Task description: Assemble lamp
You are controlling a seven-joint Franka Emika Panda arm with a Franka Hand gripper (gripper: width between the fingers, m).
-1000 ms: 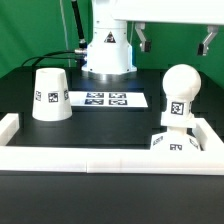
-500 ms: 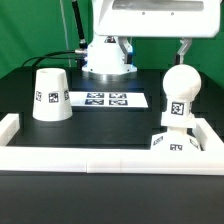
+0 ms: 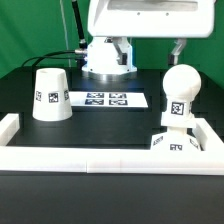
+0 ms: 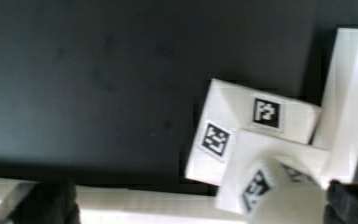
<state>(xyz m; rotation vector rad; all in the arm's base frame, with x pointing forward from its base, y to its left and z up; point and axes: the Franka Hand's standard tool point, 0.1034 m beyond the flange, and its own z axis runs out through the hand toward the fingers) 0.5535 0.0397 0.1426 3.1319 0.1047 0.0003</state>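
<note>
The white cup-shaped shade (image 3: pixel 45 92) stands mouth down at the exterior view's left. The round bulb (image 3: pixel 179 95) stands on its stem on the tagged square base (image 3: pixel 175 143) in the front corner at the exterior view's right. My gripper (image 3: pixel 151 48) hangs open and empty high above the table, behind and left of the bulb. In the wrist view the base (image 4: pixel 261 122) and the blurred bulb (image 4: pixel 270 185) lie below the open gripper (image 4: pixel 197 205), nearer one dark finger (image 4: pixel 352 200) than the other.
The marker board (image 3: pixel 105 99) lies flat between the shade and the bulb. A low white border rail (image 3: pixel 90 160) runs along the front and both sides; it also shows in the wrist view (image 4: pixel 354 90). The arm's white pedestal (image 3: pixel 108 58) stands at the back.
The hand has moved toward the exterior view's left and now fills more of the top of the picture. Its fingers stay apart. The lamp parts have not moved.
</note>
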